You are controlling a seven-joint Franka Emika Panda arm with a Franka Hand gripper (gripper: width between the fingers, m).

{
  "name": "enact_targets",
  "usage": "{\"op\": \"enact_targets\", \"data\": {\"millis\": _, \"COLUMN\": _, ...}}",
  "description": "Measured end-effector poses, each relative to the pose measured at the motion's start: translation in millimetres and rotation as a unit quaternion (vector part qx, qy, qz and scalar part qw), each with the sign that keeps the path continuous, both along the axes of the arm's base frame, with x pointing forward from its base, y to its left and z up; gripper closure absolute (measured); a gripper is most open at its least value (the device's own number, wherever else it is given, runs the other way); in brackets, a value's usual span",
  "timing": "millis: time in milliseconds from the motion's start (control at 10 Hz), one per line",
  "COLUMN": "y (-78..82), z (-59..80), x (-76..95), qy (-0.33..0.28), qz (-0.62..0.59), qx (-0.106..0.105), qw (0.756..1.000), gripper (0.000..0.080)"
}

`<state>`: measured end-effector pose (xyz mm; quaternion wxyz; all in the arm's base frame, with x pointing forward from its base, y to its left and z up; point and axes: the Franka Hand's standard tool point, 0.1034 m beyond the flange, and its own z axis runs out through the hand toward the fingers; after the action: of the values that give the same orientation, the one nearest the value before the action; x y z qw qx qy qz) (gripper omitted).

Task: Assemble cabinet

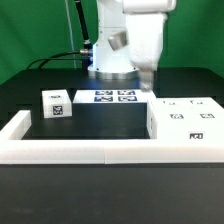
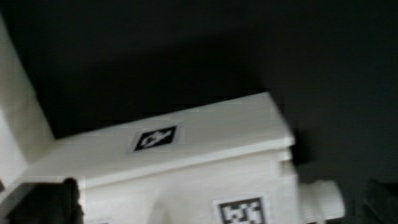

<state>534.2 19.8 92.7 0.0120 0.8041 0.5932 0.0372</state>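
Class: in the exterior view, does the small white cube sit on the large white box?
No: the small cube stands on the table, apart from the large box.

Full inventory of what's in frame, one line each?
small cabinet part: 1, white cube with a tag, on the table toward the exterior view's left
large cabinet part: 1, white box with several tags, exterior view's right, by the rail
marker board: 1, white, flat, in front of the arm's base
border rail: 1, white, along the table's front and the exterior view's left
table: 1, black
cables: number unclear, black, behind the table
backdrop: 1, green, rear
arm: 1, white, centre rear
pincer: 1, dark fingers spread, above the large part
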Motion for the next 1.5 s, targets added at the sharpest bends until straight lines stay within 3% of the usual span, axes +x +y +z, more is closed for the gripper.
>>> {"op": "enact_targets", "data": {"millis": 200, "y": 3.7, "z": 0.2, "x": -28.2, "qy": -0.009, "qz": -0.069, "qx": 0.005, "qw": 0.998, "gripper": 0.0002}}
{"op": "enact_targets", "data": {"millis": 500, "y": 35.3, "z": -13.0, "x": -55.2, "qy": -0.027, "qz": -0.142, "qx": 0.030, "qw": 0.989, "gripper": 0.0002}}
{"op": "enact_targets", "data": {"millis": 1000, "y": 34.1, "z": -12.5, "x": -53.4, "qy": -0.024, "qz": -0.209, "qx": 0.040, "qw": 0.977, "gripper": 0.0002}}
{"op": "enact_targets", "data": {"millis": 1200, "y": 44.1, "z": -12.9, "x": -58.6, "qy": -0.030, "qz": -0.336, "qx": 0.067, "qw": 0.939, "gripper": 0.0002}}
{"op": "enact_targets", "data": {"millis": 1400, "y": 68.5, "z": -13.9, "x": -61.2, "qy": -0.039, "qz": -0.434, "qx": 0.098, "qw": 0.894, "gripper": 0.0002}}
{"op": "enact_targets", "data": {"millis": 1500, "y": 73.1, "z": -18.5, "x": -61.5, "qy": -0.036, "qz": -0.478, "qx": 0.106, "qw": 0.871, "gripper": 0.0002}}
